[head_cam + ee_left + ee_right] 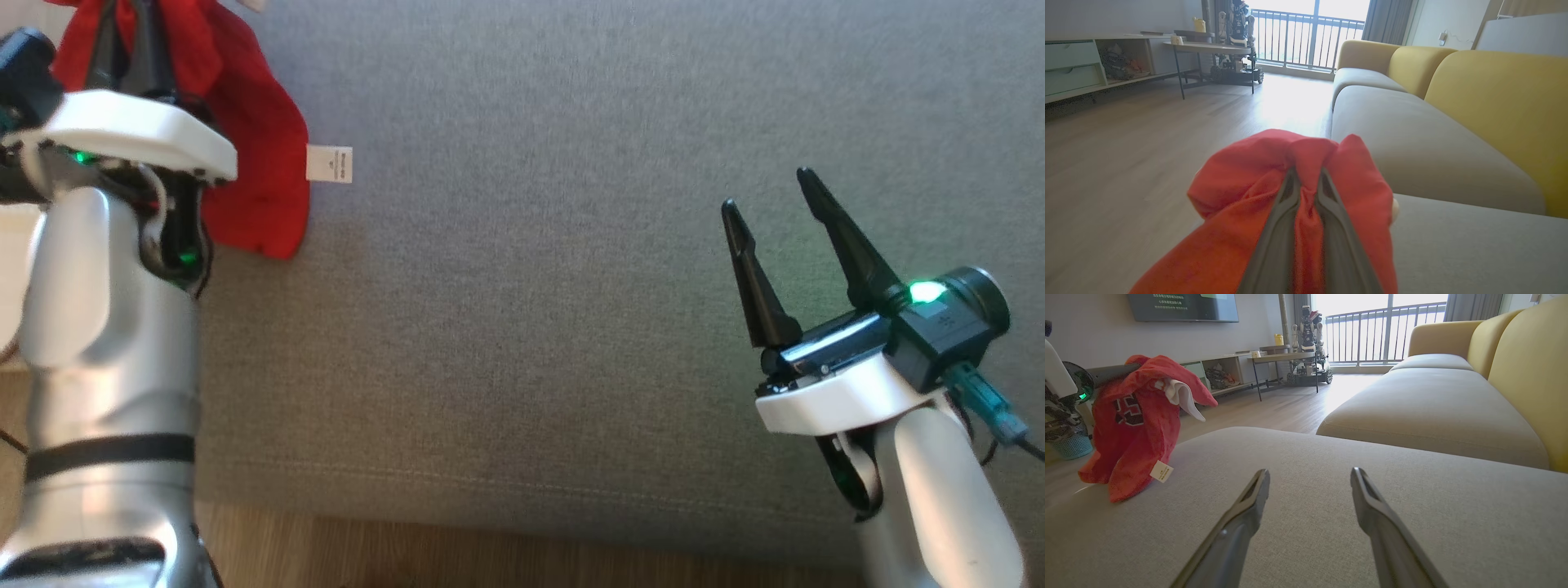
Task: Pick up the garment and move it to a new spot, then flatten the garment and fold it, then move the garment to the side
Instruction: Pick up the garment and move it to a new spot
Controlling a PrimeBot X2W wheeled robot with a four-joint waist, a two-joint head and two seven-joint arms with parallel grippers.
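left jaws clamped on a bunched red garment [1237,192] hanging below them. right jaws wide apart above the grey sofa seat [1433,490].

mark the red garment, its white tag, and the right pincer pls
red garment [1139,437], right wrist view, on the hanging cloth below the dark print.
white tag [330,163], head view, middle of the tag.
right pincer [766,189], head view, midway between its open fingertips.
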